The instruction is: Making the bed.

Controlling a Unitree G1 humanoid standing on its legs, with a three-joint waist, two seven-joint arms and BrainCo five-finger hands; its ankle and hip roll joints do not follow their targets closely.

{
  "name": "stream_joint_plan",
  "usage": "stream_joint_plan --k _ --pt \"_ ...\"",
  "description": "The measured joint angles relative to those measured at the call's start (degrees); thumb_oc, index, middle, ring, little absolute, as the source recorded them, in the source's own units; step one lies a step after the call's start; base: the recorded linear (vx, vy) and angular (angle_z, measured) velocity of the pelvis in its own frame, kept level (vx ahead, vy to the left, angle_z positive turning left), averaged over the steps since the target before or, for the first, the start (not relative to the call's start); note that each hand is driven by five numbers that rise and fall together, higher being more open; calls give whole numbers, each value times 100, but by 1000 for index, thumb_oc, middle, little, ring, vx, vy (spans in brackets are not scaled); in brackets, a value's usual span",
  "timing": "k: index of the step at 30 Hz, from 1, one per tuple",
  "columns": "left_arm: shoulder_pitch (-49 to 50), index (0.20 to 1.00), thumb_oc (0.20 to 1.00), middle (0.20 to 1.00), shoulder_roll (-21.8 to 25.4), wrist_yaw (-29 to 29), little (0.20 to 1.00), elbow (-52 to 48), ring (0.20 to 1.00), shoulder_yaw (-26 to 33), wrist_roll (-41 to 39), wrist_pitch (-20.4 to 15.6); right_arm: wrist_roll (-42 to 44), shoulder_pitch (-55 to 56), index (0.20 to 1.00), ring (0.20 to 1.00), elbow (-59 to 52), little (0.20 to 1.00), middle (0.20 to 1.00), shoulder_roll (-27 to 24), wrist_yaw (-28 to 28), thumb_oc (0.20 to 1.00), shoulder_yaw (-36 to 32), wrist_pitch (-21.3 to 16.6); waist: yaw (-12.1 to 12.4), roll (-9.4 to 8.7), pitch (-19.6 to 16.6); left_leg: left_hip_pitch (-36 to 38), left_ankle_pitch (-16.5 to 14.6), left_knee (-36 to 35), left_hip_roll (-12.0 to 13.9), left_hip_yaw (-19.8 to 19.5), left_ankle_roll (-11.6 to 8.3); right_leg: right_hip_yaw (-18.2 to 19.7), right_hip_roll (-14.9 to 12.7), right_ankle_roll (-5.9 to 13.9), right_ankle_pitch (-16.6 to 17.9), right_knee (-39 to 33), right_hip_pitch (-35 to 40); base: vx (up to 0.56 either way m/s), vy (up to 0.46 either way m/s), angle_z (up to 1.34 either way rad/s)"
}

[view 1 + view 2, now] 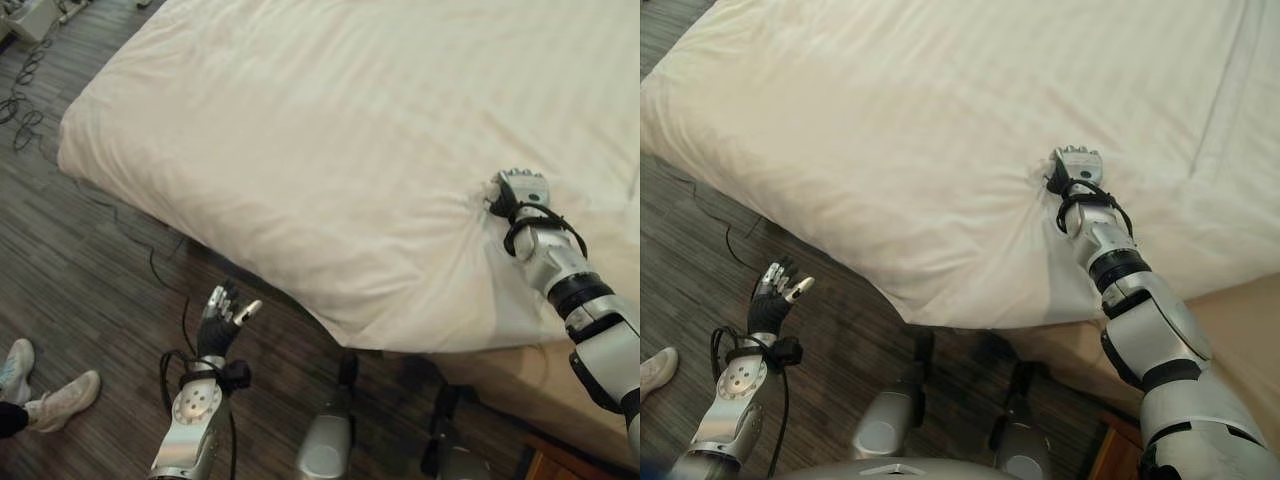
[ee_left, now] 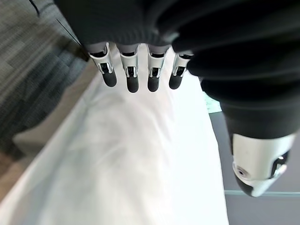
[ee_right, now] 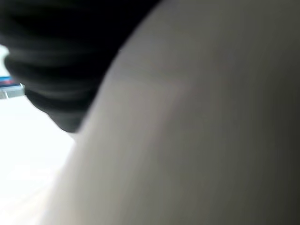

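Note:
A white duvet (image 1: 330, 130) covers the bed, its near corner hanging over the edge toward me. My right hand (image 1: 520, 190) rests on the duvet near that corner, fingers curled down into the cloth, and creases fan out from it. The right wrist view is pressed close against the pale cloth (image 3: 197, 131). My left hand (image 1: 222, 318) hangs open over the floor beside the bed, apart from the duvet, holding nothing. In its wrist view the fingers (image 2: 132, 75) point straight toward the bed's white side.
Dark wood floor (image 1: 90, 260) runs along the bed's left side. A person's pale shoes (image 1: 40, 385) stand at the lower left. Black cables (image 1: 25, 90) lie at the far left. Below the duvet corner the beige mattress side (image 1: 520, 385) shows.

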Motion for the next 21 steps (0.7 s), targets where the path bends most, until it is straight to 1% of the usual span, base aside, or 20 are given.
stream_joint_plan --k 1,2,3,4,5,6,8,9,10,11,14,16,19,21 --pt "-31 1000 1000 1000 -3 0 1000 -71 1000 -1 9 6 178 277 200 200 -497 200 200 -9 -16 200 -348 -17 -93 -73 46 99 -33 1 15 10 -23 13 9 1 -23 0 95 74 97 -10" --pt "-61 1000 1000 1000 -19 -17 1000 -145 1000 5 24 45 342 890 200 200 -1315 200 200 -26 -4 200 -940 -29 -167 -189 100 233 -90 0 13 46 -49 51 9 1 -45 1 210 63 94 -4" --pt "-15 1000 1000 1000 -26 -19 1000 -208 1000 24 46 66 417 1433 200 200 -1936 200 200 1 -45 200 -1357 -96 -243 -270 119 320 -126 -16 23 51 -45 58 10 6 -66 -1 292 52 80 -11" --pt "31 1000 1000 1000 -26 -20 1000 -216 1000 65 62 88 436 1805 200 200 -2297 200 200 10 -56 200 -1546 -154 -260 -338 94 387 -147 -32 25 110 -19 99 -28 1 -84 -17 334 39 74 -22" --pt "68 1000 1000 1000 -34 -25 1000 -207 1000 76 67 129 438 2151 200 200 -2531 200 200 -15 -47 200 -1714 -195 -376 -444 102 479 -182 -20 25 189 -22 177 -8 -24 -121 -12 375 33 59 -24" --pt "95 1000 1000 1000 -73 -31 1000 -190 1000 113 76 168 440 2572 200 200 -2795 200 200 10 -42 200 -1979 -225 -409 -479 84 519 -189 -32 21 204 -13 180 -43 -25 -121 -15 419 39 66 -25" --pt "109 1000 1000 1000 -136 -28 1000 -131 1000 193 102 261 442 3188 200 200 -2984 200 200 12 -21 200 -2285 -203 -680 -600 54 599 -205 -1 15 328 -5 305 -27 0 -135 1 409 26 59 -22" --pt "163 1000 1000 1000 -213 -30 1000 -96 1000 268 113 300 445 3575 200 200 -3272 200 200 226 -24 200 -2634 -225 -679 -576 35 640 -200 -36 31 344 7 305 -40 -34 -104 -18 457 1 57 -25" --pt "147 1000 1000 1000 -260 -16 1000 -27 1000 292 114 329 444 3852 200 200 -3309 200 200 245 -29 200 -2648 -233 -789 -620 -7 700 -226 -37 41 413 -12 373 -34 -18 -118 -19 476 19 68 -19" --pt "208 1000 1000 1000 -289 -17 1000 -23 1000 318 115 344 444 3972 200 200 -3309 200 200 263 -5 200 -2652 -238 -801 -636 -23 740 -241 -36 47 453 -1 402 -30 -18 -118 -20 490 16 54 -34" --pt "329 1000 1000 1000 -394 -29 1000 58 1000 385 124 388 447 4714 200 200 -3343 200 200 414 50 200 -2773 -290 -994 -742 -218 861 -276 -35 92 637 -15 580 18 -12 -122 -22 481 19 46 -29" --pt "450 1000 1000 1000 -404 -36 1000 110 1000 398 130 485 555 5130 200 200 -3327 200 200 571 110 200 -2847 -365 -1116 -773 -392 911 -295 -36 101 714 -2 651 29 -12 -121 -25 484 7 32 -19" --pt "667 1000 1000 1000 -407 -44 1000 173 1000 438 313 510 676 5404 200 200 -3206 200 200 673 133 200 -2882 -382 -1189 -782 -572 1029 -339 -37 96 880 3 781 8 -10 -116 -28 508 -2 15 -28" --pt "747 1000 1000 1000 -406 -49 1000 178 1000 455 330 511 671 5620 200 200 -3141 200 200 677 139 200 -2933 -391 -1231 -774 -699 1052 -359 -37 95 932 -10 779 -9 -8 -113 -30 503 3 2 -14"
